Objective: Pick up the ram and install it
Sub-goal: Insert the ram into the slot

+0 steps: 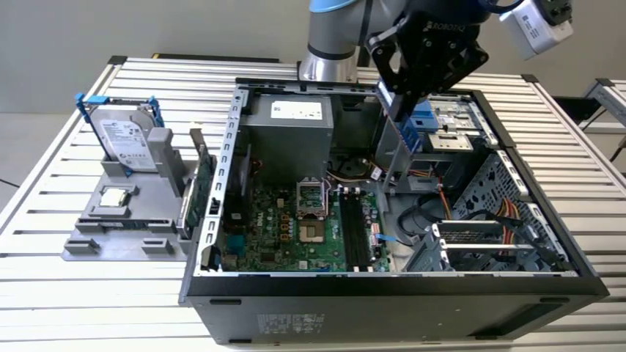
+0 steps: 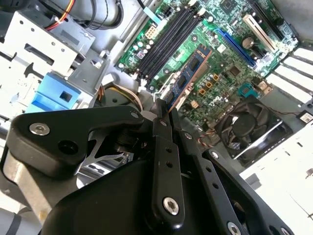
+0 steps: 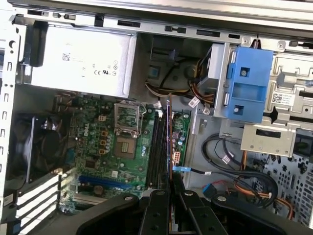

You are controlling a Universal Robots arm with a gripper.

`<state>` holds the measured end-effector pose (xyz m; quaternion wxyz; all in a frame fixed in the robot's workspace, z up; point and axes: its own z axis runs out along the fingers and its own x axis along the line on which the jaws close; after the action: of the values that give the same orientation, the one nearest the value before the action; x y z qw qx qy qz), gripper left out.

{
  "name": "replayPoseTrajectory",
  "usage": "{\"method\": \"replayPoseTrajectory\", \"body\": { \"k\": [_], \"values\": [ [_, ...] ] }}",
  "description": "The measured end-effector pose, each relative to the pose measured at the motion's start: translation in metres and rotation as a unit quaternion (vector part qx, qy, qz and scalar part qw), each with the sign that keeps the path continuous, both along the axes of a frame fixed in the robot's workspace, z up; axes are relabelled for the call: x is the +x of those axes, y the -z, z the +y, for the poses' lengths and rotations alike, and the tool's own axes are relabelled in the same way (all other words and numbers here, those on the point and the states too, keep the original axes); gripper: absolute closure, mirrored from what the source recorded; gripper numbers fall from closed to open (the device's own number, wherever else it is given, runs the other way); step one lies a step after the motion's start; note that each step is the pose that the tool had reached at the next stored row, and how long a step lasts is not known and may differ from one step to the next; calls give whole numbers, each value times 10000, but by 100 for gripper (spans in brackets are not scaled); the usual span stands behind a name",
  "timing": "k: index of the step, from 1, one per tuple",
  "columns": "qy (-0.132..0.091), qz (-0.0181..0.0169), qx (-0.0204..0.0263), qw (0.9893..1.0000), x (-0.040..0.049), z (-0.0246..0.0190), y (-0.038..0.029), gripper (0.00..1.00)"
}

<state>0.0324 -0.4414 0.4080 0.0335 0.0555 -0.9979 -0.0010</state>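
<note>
Open computer case [image 1: 391,301] lying on its side on the slatted counter [image 1: 88,308], seen with the arm reaching down into it. The hand [image 2: 165,105] is clenched on the ram [image 2: 190,76], gripping the blue stick about its middle so that it juts out on both sides of the fingertips [image 2: 161,122]. In the second wrist view the chips on its face are plain to see. In the first wrist view the stick shows edge-on as a thin line. The relation that matters: the black memory slots [image 2: 168,36] lie directly ahead of the hand, on the board beneath the stick, and the ram's long axis runs very nearly parallel to them. In the first wrist view its edge lies just beside the row of slots, on the side nearer the blue drive bracket [image 3: 247,81]. Which slot it is lined up with cannot be told. By appearance the ram hangs apart from the board, not yet seated, with the empty processor socket [image 3: 128,147] close on the other side of the slots
</note>
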Motion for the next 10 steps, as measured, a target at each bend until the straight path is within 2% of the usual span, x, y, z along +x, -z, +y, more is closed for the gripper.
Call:
{"method": "replayPoseTrajectory", "body": {
  "k": [10],
  "values": [
    [44, 0, -1, 10000, 0, 0, 1, 100]
  ]
}}
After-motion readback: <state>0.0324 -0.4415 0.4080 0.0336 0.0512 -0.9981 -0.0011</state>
